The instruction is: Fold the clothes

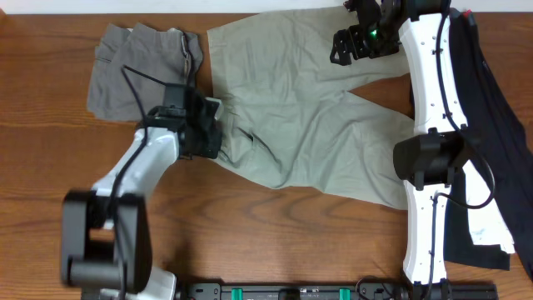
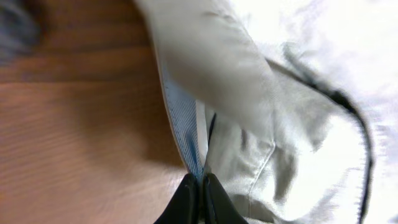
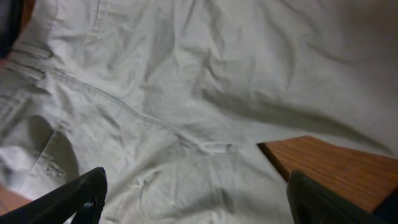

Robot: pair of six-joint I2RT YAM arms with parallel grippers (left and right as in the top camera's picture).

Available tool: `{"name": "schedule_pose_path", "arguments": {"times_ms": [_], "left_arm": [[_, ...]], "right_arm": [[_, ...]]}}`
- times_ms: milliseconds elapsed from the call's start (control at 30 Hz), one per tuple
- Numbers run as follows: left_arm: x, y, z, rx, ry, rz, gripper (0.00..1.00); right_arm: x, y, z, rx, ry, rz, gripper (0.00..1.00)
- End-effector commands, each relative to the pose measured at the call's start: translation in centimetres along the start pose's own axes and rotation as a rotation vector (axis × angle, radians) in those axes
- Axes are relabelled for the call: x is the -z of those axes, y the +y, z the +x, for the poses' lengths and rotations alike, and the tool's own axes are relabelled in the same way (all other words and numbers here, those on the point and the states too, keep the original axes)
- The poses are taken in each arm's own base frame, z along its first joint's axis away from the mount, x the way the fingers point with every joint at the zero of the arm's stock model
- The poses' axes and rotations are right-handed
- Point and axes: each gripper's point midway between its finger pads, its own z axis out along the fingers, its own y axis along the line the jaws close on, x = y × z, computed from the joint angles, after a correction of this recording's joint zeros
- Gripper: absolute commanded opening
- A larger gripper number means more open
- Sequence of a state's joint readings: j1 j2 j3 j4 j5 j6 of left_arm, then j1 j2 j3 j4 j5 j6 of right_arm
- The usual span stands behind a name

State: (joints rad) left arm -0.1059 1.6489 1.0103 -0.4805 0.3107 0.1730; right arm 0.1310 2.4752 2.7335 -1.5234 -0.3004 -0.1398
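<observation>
You have a brown wood table (image 1: pixel 50 150) with the khaki shorts (image 1: pixel 308 125) spread at its middle. Grey shorts (image 1: pixel 133 71) are bunched far left, and a black garment (image 1: pixel 500 142) lies along the right, partly hidden under the right arm. Your left gripper (image 2: pixel 200 190) is pinched on the khaki shorts' waist edge, blurred up close, while the right gripper (image 3: pixel 199 205) hangs spread wide above the cloth.

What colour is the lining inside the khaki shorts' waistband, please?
Pale blue lining; the left wrist view shows it best.

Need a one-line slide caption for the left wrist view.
Left end effector pinched shut on the edge of the khaki shorts, above the wooden table.
</observation>
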Motion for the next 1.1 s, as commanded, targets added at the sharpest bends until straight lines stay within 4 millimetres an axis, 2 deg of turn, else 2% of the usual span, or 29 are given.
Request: {"name": "schedule_pose_path", "arguments": {"times_ms": [0,133,267,467,633,733,800,933,1067], "left_arm": [[2.8,0.6,-0.7,0.053,-0.054,-0.071,0.06],[4.1,0.8,0.2,0.069,-0.034,-0.107,0.06],[4.1,0.6,2.1,0.085,0.044,-0.102,0.06],[4.2,0.5,3.9,0.099,0.114,-0.104,0.06],[4.7,1.8,5.5,0.132,0.176,-0.187,0.06],[5.5,4.0,6.6,0.303,0.195,-0.325,0.06],[5.8,4.7,7.0,0.367,0.196,-0.348,0.06],[5.9,5.3,6.9,0.404,0.181,-0.355,0.06],[5.8,5.4,6.5,0.417,0.163,-0.356,0.06]], "right_arm": [[0.0,0.6,-0.1,0.02,-0.005,-0.015,0.91],[0.0,0.6,-0.1,0.02,-0.005,-0.015,0.91],[0.0,0.6,-0.1,0.019,-0.003,-0.015,0.91],[0.0,0.7,0.5,0.012,0.022,-0.019,0.89],[0.2,0.6,2.1,-0.058,0.085,-0.014,0.77],[0.4,0.7,2.7,-0.073,0.107,-0.016,0.72],[0.7,1.0,3.1,-0.085,0.122,-0.017,0.7],[2.0,1.0,3.8,-0.127,0.134,0.028,0.64],[5.5,0.8,3.4,-0.181,0.063,0.132,0.63]]}}
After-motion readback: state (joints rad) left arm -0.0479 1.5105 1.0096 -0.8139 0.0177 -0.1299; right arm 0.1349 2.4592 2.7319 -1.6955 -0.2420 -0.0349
